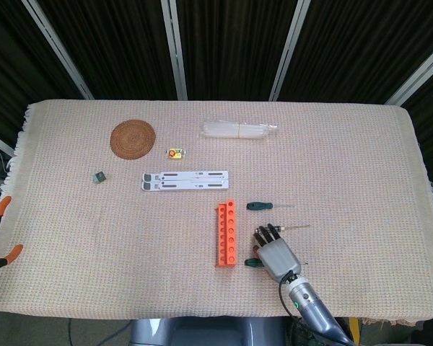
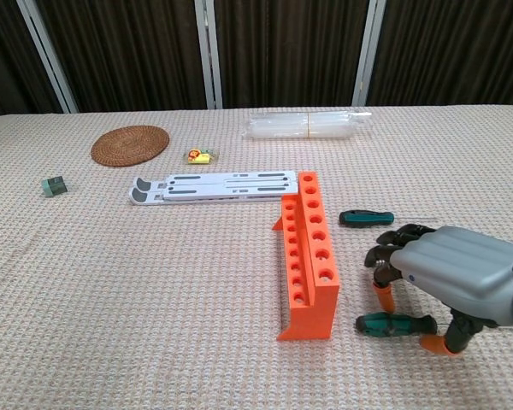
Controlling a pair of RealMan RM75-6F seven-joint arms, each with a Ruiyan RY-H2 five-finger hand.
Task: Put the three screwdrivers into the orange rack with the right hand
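Note:
The orange rack [image 1: 227,233] [image 2: 308,254] stands upright in the middle of the table, its holes empty. One green-handled screwdriver [image 1: 260,206] [image 2: 366,218] lies just right of the rack's far end. A second green-handled screwdriver [image 1: 252,262] [image 2: 396,324] lies by the rack's near end. My right hand [image 1: 274,251] [image 2: 445,272] hovers palm down between them, fingers bent toward the cloth and holding nothing. It covers the silver screwdriver, of which only the shaft tip [image 1: 300,226] shows. Its thumb tip sits beside the nearer green handle. My left hand [image 1: 0,231] shows orange-tipped black fingers and part of its grey palm at the left edge.
A white slotted stand [image 1: 185,180] [image 2: 214,184] lies behind the rack. Farther back are a woven coaster [image 1: 133,138] [image 2: 130,143], a bundle of clear plastic tubes [image 1: 238,130] [image 2: 308,125], a small yellow item [image 1: 175,153] and a small green block [image 1: 98,176]. The table's front edge is close behind my right hand.

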